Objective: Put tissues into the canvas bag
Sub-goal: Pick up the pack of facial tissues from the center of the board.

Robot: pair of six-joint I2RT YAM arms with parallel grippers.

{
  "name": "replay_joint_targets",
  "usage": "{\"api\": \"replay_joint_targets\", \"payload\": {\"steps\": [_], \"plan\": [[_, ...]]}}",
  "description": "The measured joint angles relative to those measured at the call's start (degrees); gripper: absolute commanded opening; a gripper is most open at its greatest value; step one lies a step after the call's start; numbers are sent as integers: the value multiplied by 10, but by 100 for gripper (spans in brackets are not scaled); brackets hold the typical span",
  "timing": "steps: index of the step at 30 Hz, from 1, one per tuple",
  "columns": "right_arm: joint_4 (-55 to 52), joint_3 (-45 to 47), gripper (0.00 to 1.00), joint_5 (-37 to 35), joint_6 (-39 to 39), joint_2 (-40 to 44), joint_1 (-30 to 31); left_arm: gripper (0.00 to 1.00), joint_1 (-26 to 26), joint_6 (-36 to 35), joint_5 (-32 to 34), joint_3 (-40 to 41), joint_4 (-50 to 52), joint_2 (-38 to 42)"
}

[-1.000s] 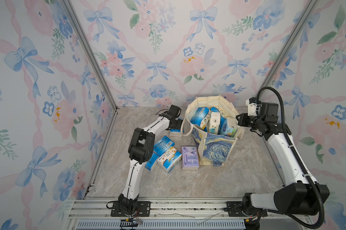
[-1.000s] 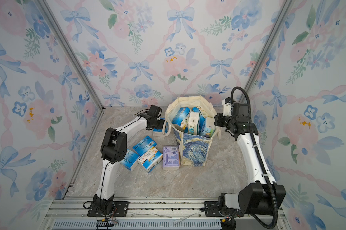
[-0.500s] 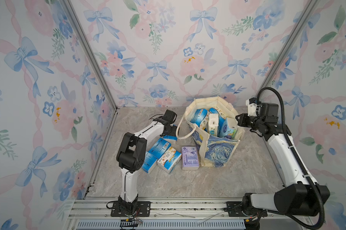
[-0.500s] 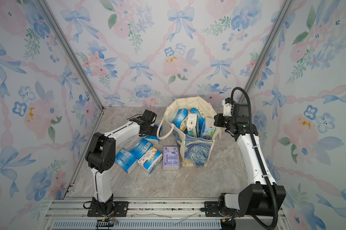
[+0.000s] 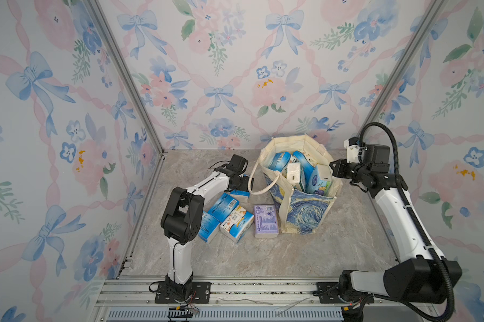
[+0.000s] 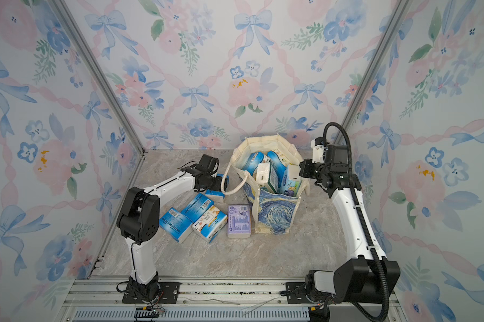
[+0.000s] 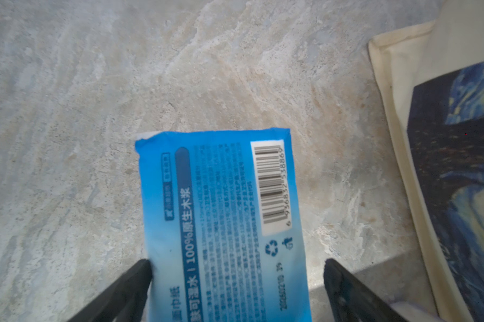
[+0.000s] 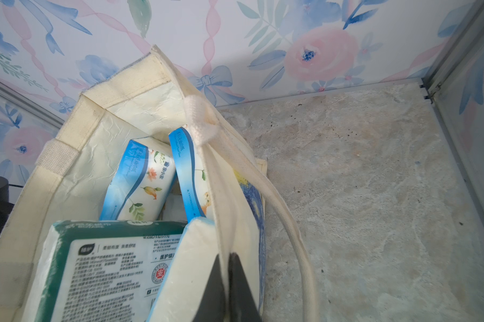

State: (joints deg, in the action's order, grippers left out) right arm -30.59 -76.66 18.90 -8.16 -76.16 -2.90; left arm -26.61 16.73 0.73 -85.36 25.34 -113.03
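The canvas bag [image 5: 305,217] [image 6: 274,214] stands upright at the back of the table, with several tissues [image 5: 296,170] [image 8: 135,181] inside it. My right gripper [image 5: 333,168] [image 8: 226,262] is shut on the bag's right-hand rim, pinching the cloth wall. A blue pack [image 7: 221,209] [image 5: 239,195] lies on the table beside the bag's looped handle [image 5: 259,181]. My left gripper [image 7: 236,271] [image 6: 222,184] is open and straddles this pack; one finger touches its edge and the other stands apart. More packs lie in front: two blue [image 5: 224,203], a floral one [image 5: 236,223] and a lilac one [image 5: 266,220].
A green-and-white pack [image 8: 101,264] sits at the top of the bag near my right fingers. The floral back wall and metal corner posts [image 5: 140,94] stand close behind the bag. The marble table [image 5: 263,256] has bare room at the front.
My left arm has shifted a short way across, low over the table. Its jaws have opened wider over the blue pack. The right arm has kept its hold on the bag.
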Motion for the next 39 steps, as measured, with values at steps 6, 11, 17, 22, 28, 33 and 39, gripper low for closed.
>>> {"api": "replay_joint_targets", "payload": {"steps": [6,11,17,22,28,33,39], "plan": [[-1,1,7,0,0,2,0,98,-14,0,20,1,0,-2],[-2,2,7,0,0,4,0,98,-24,0,40,0,-4,-15],[-4,3,7,0,0,8,0,98,-29,0,52,-8,-7,-42],[-4,3,7,0,0,8,0,92,-31,0,59,-9,-9,-50],[-4,4,7,0,0,9,0,89,-29,-1,72,-9,-9,-48],[-2,9,7,0,0,14,0,89,-12,-3,78,8,-7,-28],[-3,11,8,0,0,18,0,81,34,-11,89,21,0,8]]}}
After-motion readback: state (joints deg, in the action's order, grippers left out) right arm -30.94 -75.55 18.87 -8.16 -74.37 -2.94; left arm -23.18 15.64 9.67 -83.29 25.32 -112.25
